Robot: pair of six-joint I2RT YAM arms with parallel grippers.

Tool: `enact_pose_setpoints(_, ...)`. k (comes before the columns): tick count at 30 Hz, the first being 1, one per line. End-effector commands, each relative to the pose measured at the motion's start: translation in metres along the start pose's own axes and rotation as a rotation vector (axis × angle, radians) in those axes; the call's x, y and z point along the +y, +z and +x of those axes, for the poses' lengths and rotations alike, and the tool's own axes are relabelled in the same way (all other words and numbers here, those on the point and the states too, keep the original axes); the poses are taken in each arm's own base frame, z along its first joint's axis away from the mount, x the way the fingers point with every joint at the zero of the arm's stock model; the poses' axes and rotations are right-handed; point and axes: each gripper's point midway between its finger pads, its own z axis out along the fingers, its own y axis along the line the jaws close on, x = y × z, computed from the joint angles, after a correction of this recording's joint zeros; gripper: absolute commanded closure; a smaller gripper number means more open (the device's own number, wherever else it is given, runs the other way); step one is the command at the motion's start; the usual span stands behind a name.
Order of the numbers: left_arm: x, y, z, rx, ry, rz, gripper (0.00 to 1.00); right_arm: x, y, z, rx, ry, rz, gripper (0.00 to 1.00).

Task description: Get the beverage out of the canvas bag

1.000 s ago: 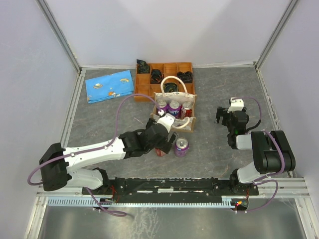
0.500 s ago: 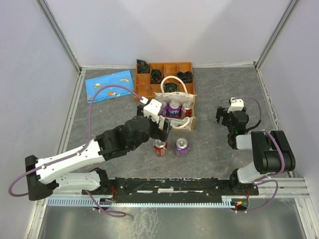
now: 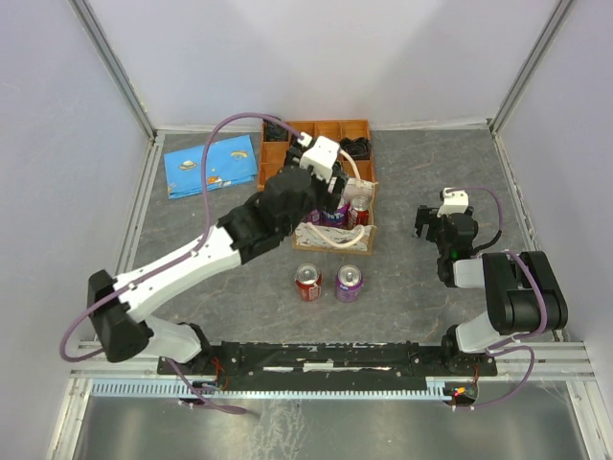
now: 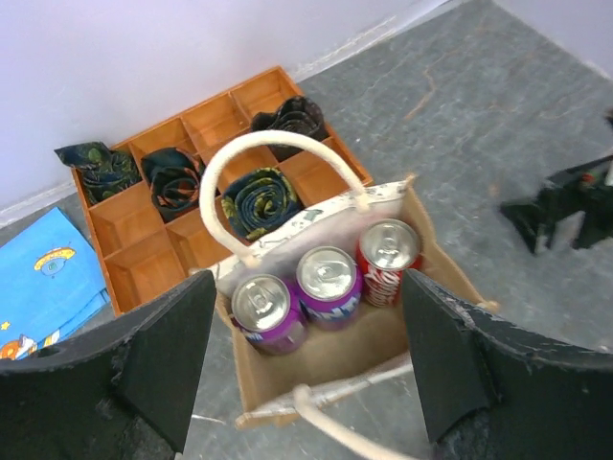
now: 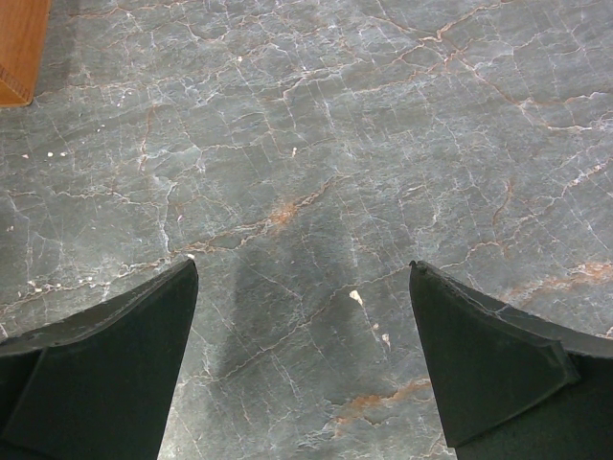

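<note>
My left hand (image 4: 308,287) hangs over the canvas bag (image 4: 321,213). Its fingers (image 4: 163,355) are spread wide, one to either side of the bag's mouth, gripping nothing and touching nothing. The bag stands upright near the middle of the tabletop (image 4: 498,115). Three cans stand in a row along its far wall: two purple cans (image 4: 261,305) and, at the 3 o'clock end, a red can (image 4: 388,251). Just beside the bag at 12 o'clock lies the wooden tray (image 4: 134,268). At the bag's 6 o'clock, a loose red can (image 3: 308,282) and a loose purple can (image 3: 349,282) stand on the tabletop.

My right hand (image 5: 303,265) hovers at the bag's 3 o'clock, well apart from it, fingers parted over bare stone, empty.

From above, my arm covers the bag's 9 o'clock side. The near handle (image 4: 335,431) is cut off at the wrist view's lower edge. I cannot read the can labels.
</note>
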Motion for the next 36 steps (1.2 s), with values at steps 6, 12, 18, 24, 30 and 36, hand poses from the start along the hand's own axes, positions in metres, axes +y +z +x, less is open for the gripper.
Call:
enact_pose_setpoints(6,0.03,0.072,-0.001,0.001,0.043,0.092,0.16,0.0,0.005,-0.02,-0.053,-0.007,0.003,0.01)
enact_pose_setpoints(12,0.004,0.106,0.021,0.085,0.101,0.217,0.17,0.0,0.005,-0.02,-0.052,-0.006,0.004,0.01)
enact_pose_setpoints(18,-0.022,0.121,0.058,0.177,0.121,0.336,0.17,0.0,0.005,-0.02,-0.053,-0.006,0.003,0.01)
enact_pose_setpoints(24,-0.039,0.126,0.087,0.26,0.153,0.437,0.2,0.0,0.005,-0.02,-0.053,-0.006,0.003,0.01)
enact_pose_setpoints(30,-0.05,0.131,0.103,0.316,0.145,0.484,0.21,0.0,0.005,-0.02,-0.052,-0.007,0.003,0.01)
enact_pose_setpoints(36,-0.054,0.136,0.121,0.393,0.149,0.485,0.21,0.0,0.005,-0.019,-0.053,-0.006,0.003,0.01)
